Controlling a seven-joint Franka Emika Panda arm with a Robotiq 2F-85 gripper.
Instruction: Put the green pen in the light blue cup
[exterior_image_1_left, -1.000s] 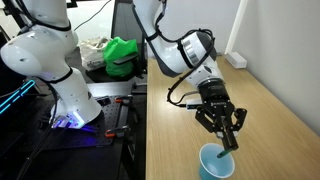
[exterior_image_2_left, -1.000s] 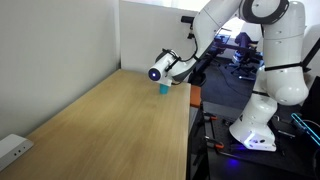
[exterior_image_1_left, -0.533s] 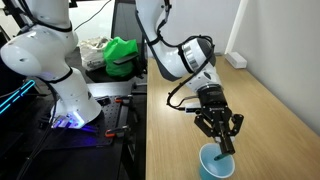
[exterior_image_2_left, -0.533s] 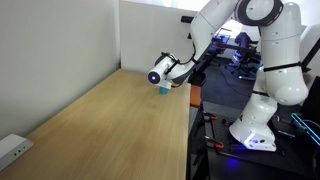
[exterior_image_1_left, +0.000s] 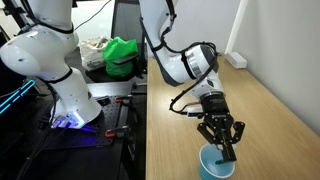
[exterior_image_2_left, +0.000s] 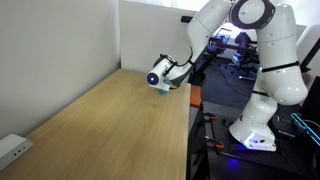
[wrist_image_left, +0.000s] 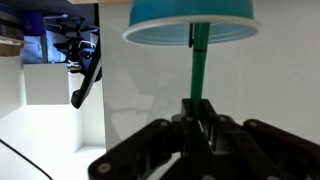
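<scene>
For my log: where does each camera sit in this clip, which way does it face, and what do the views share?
Exterior view: by the table end nearest the light blue cup, facing up the table; shows arm, base and gripper.
Exterior view: at the opposite end, facing down the table toward the distant cup; shows arm and base.
Wrist view: looks past the gripper along the green pen into the cup.
Shared: all three show the cup; both exterior views show the table, arm and base.

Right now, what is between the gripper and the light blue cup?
Only the green pen: in the wrist view it runs from the shut gripper straight to the light blue cup's mouth.
</scene>
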